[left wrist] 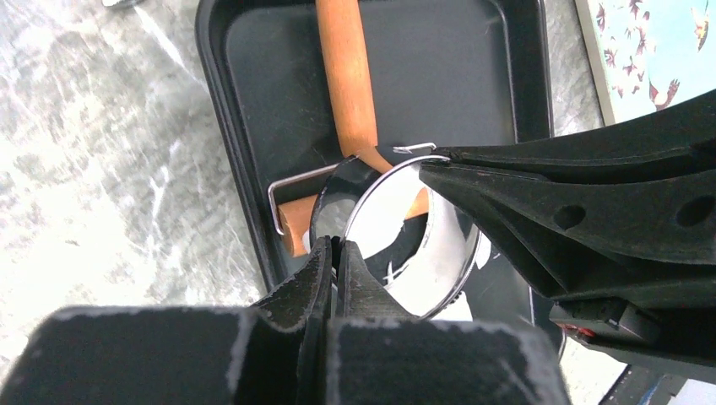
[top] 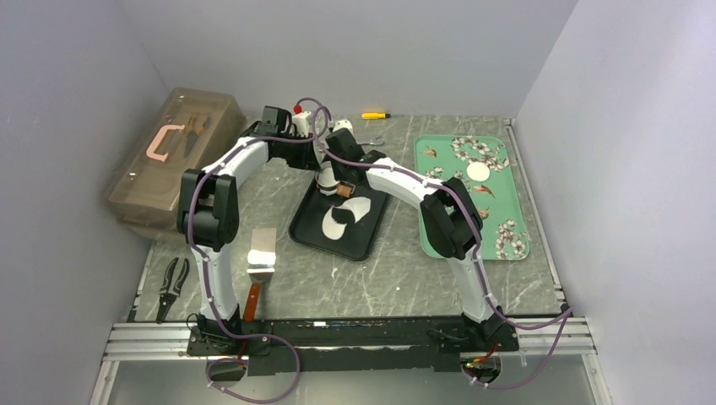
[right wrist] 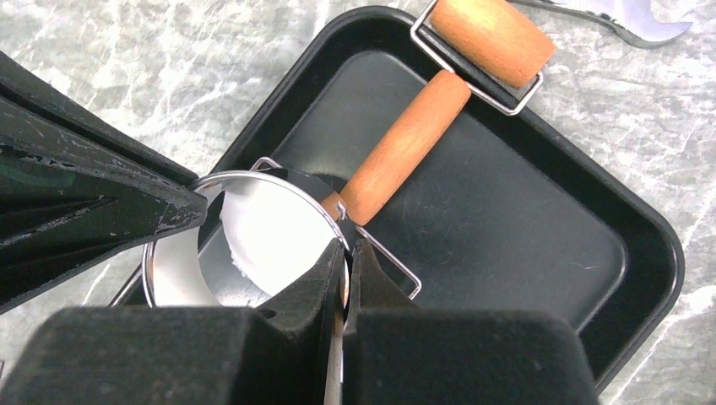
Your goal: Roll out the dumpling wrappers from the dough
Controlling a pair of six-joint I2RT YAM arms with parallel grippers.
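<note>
Reading from the arm bases outward, I find a metal scraper (top: 261, 260) and a pair of pliers (top: 173, 287) on the near-left part of the marbled surface (top: 397, 278). A bare band of the surface runs from them across to the right arm.

Beyond lies the black tray (top: 308, 232). The dough (top: 361, 207), a thin white sheet with a bite-shaped notch in its edge, lies flat within the raised rim.

At the tray's far end both arms converge on the ring cutter (right wrist: 253, 177). The left fingers (left wrist: 336, 253) are pressed together on its thin rim, and the right fingers (right wrist: 344, 261) pinch the rim at another point. White dough shows through the ring, though I cannot tell whether it sits inside. The wooden roller (right wrist: 405, 143) lies just beneath, its barrel straddling the tray's far rim.

To the right, a strip of surface separates the black tray from the green tray (top: 505, 207), which carries one dumpling wrapper (top: 478, 171) near its far end. A toolbox (top: 169, 160) hugs the left wall, and a yellow screwdriver (top: 376, 115) lies by the back wall.
</note>
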